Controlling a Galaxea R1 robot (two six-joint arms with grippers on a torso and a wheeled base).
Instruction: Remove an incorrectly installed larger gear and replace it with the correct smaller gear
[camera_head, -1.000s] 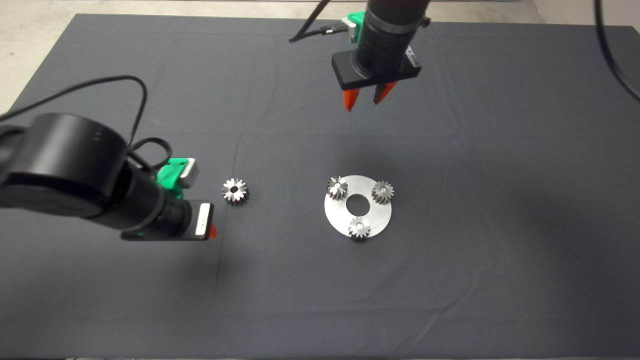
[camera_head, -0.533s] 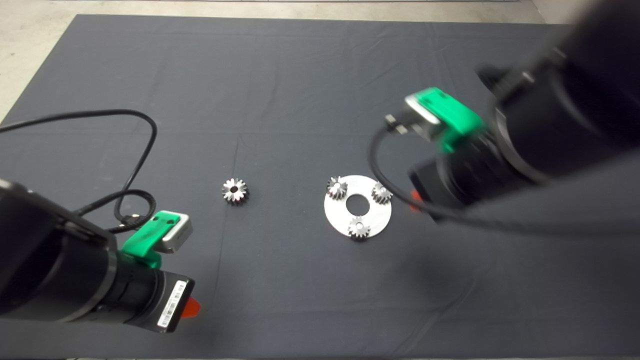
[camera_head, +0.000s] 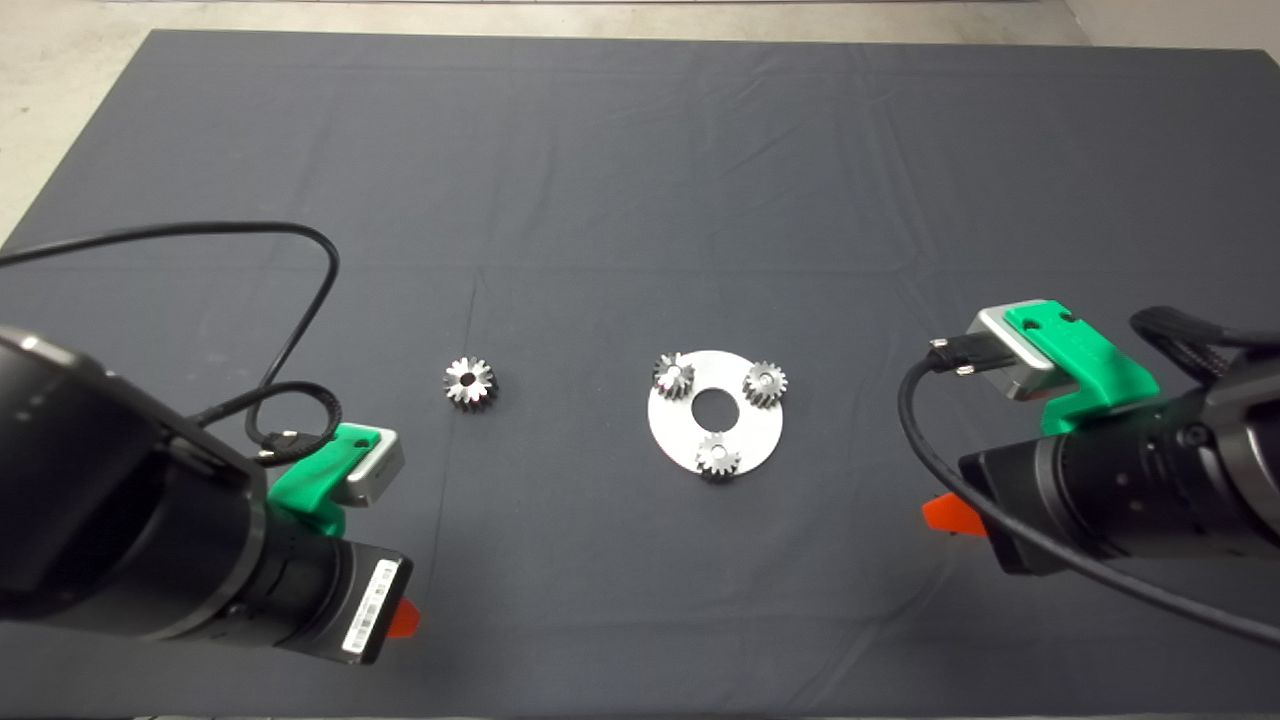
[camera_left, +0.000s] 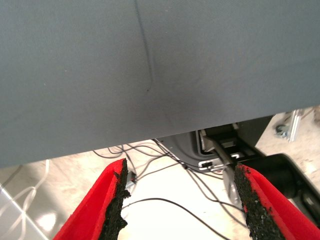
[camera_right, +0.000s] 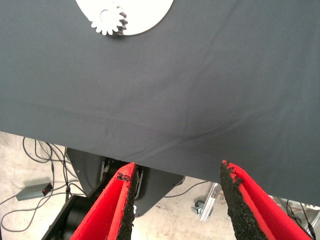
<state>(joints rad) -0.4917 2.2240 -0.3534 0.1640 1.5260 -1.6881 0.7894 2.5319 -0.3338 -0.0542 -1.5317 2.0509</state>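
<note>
- You have four steel spur gears in the head view: one lying loose on the dark grey mat (camera_head: 640, 150), three seated on the round silver steel plate with a centre hole (camera_head: 672, 437).
- The loose one is the larger gear (camera_head: 469, 382), a bright silver piece with a dark bore, flat on the mat well to the left of the plate and touching nothing.
- The three small gears sit around the plate's centre hole: one at the far left (camera_head: 675, 375), one at the far right (camera_head: 765, 383), one at the near edge (camera_head: 718, 457).
- You cannot tell from these views which of the three is the darker smaller gear.
- The left gripper (camera_left: 181, 200) hangs over the mat's near left edge, its fingers spread wide with nothing between them.
- The right gripper (camera_right: 177, 202) hangs over the near right edge, fingers likewise spread and empty; its wrist view catches one plate gear (camera_right: 106, 20).
- A white label shows on the left arm's wrist (camera_head: 365, 607); its print is too small to read.
- Cables and a small grey box lie on the floor beyond the mat.
</note>
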